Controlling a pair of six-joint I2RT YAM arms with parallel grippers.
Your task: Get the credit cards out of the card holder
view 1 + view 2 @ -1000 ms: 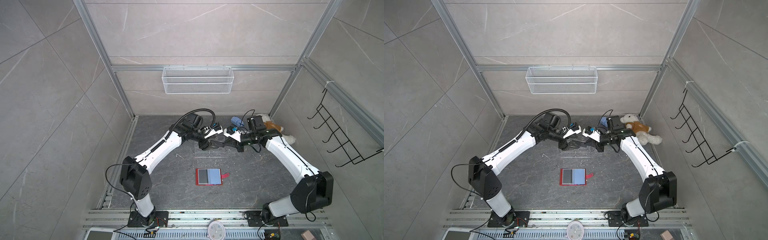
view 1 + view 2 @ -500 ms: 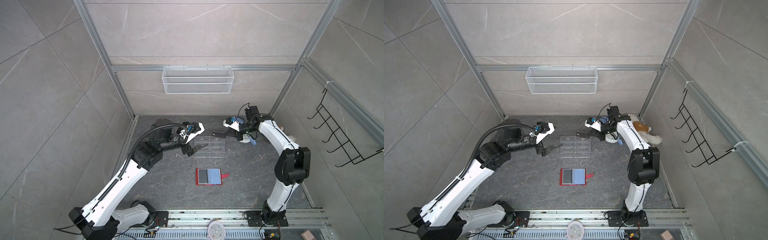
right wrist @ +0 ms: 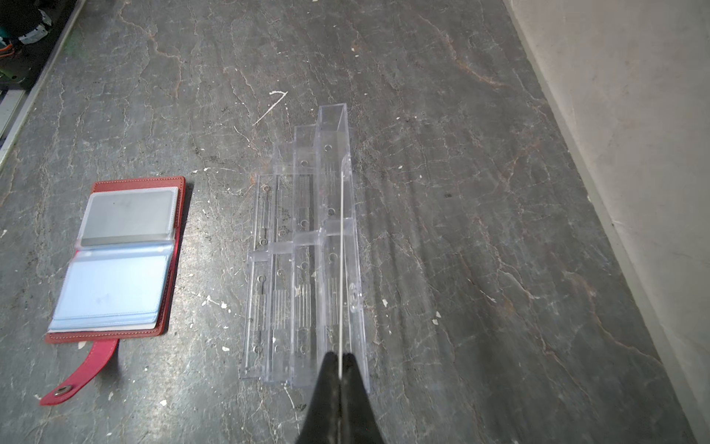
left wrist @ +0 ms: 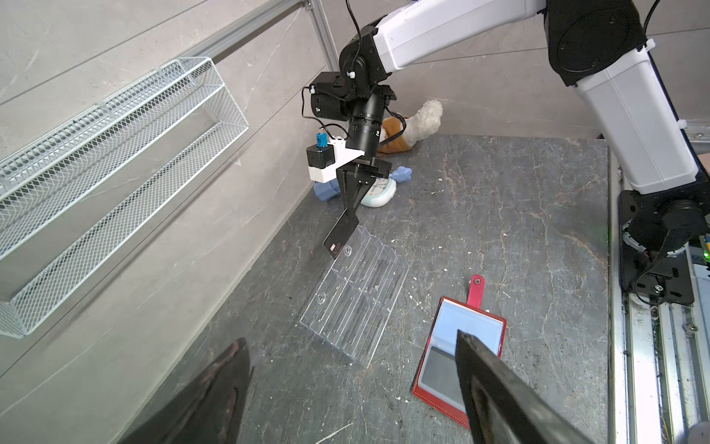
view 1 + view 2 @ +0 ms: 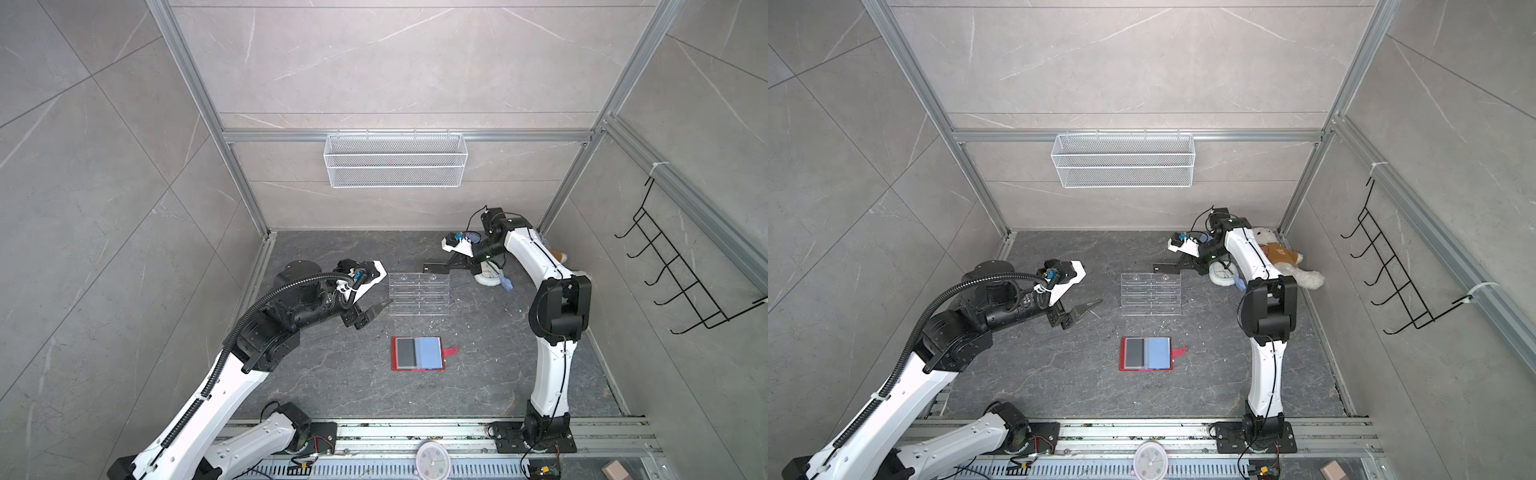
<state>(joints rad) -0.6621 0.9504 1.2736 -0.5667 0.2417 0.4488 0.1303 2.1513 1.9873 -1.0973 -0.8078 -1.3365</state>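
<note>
Right gripper (image 4: 351, 209): fingers pressed together on one short end of the VIP card (image 4: 341, 234), with nothing else in the pinch.
Left gripper (image 5: 374, 313): fingers spread wide and empty, well apart from the right gripper.
Just changed: a second ago both grippers met above the acrylic stand (image 5: 419, 293), close around the card. The left one has since let go, opened and drawn back to its own side, and the right arm has folded back with the card.
Meaning for the task: the hand-over looks finished. One card is out of the card holder (image 3: 138, 183) and carried by the right gripper alone.
Card's long axis: continues the line of the right fingers, straight out from the tips.
Card's heading: its free, VIP-marked end points away from the gripper and slopes down toward the stand's tallest tier. From the right wrist it shows edge-on, as a thin pale line.
Card and stand: the low end is just at the rear tier, and I cannot tell whether they touch.
Card holder: lies open and flat on the tabletop, beyond the stand from the right gripper. It is ahead of and below the left gripper, and nearer to the right one.
Second card (image 3: 128, 217): apparently the dark rectangle in the holder's clear sleeve, not yet taken out.
</note>
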